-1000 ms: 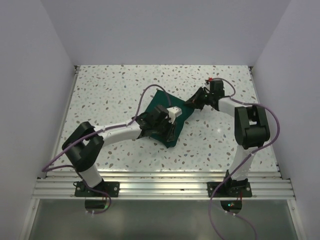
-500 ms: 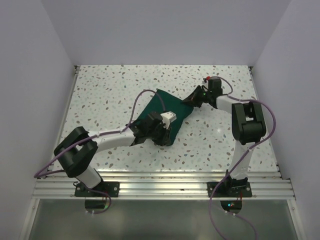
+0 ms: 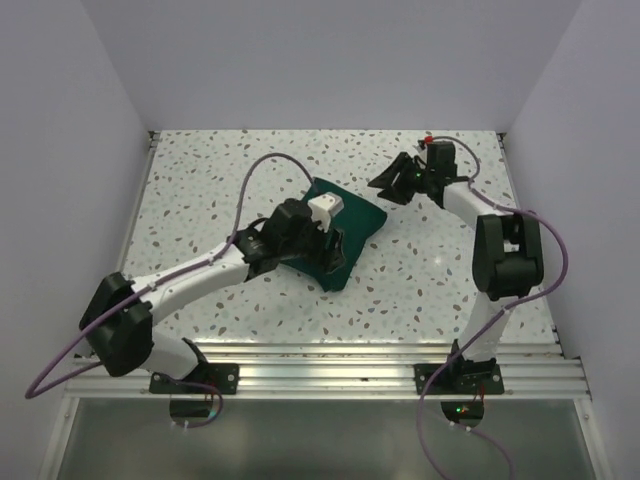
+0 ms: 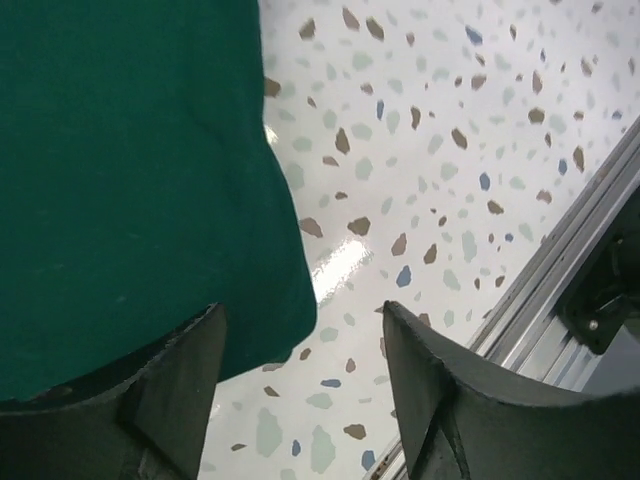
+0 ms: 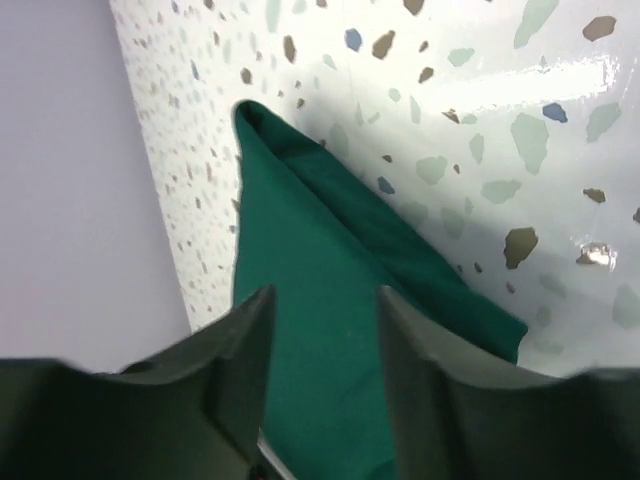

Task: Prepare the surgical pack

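The surgical pack (image 3: pixel 357 216) is a dark green folded drape lying on the speckled table, mid-centre. My left gripper (image 3: pixel 334 254) hovers over its near edge, open. In the left wrist view the green fabric (image 4: pixel 130 170) fills the upper left and its rounded corner lies by the left finger (image 4: pixel 175 385); the corner and bare table show between the jaws of the left gripper (image 4: pixel 300 390). My right gripper (image 3: pixel 388 186) stands open just off the pack's far right corner. In the right wrist view the pack (image 5: pixel 320 270) lies beyond the open right gripper (image 5: pixel 322 340), not pinched.
An aluminium rail (image 3: pixel 320 357) runs along the table's near edge and also shows in the left wrist view as a rail (image 4: pixel 565 245) close beyond the pack's corner. White walls (image 3: pixel 60 150) enclose the table on the left, back and right.
Both grippers have opened and let go of the drape. The left gripper moved toward the far side over the pack. The right gripper pulled back toward the far right.
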`<state>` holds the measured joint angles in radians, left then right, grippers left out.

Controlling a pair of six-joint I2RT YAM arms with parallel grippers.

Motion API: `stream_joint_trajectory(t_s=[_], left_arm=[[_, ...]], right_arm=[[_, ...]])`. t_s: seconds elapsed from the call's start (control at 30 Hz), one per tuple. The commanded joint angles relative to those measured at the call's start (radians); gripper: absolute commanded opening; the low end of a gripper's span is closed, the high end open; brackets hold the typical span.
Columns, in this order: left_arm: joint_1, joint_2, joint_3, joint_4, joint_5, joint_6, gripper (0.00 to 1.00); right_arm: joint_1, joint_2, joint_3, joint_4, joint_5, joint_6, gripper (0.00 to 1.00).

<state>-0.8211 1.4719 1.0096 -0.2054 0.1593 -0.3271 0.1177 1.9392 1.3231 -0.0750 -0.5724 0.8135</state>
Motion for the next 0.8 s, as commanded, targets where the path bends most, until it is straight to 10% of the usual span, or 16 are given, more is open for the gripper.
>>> stream_joint_trajectory(t_s=[0.0, 0.23, 0.37, 0.77], left_arm=[[0.066, -0.141, -0.011, -0.040, -0.024, -0.036, 0.69], [0.197, -0.406, -0.141, -0.081, -0.038, -0.090, 0.82], [0.203, -0.499, -0.155, -0.133, -0.101, -0.098, 1.00], [0.204, -0.875, -0.350, -0.123, -0.386, -0.118, 1.00]], right_arm=[[-0.029, -0.175, -0.033, -0.058, 0.031, -0.042, 0.54], [-0.029, -0.560, -0.232, -0.254, 0.212, -0.249, 0.92], [-0.029, -0.778, -0.355, -0.308, 0.282, -0.283, 0.98], [-0.029, -1.357, -0.608, -0.476, 0.496, -0.421, 0.98]])
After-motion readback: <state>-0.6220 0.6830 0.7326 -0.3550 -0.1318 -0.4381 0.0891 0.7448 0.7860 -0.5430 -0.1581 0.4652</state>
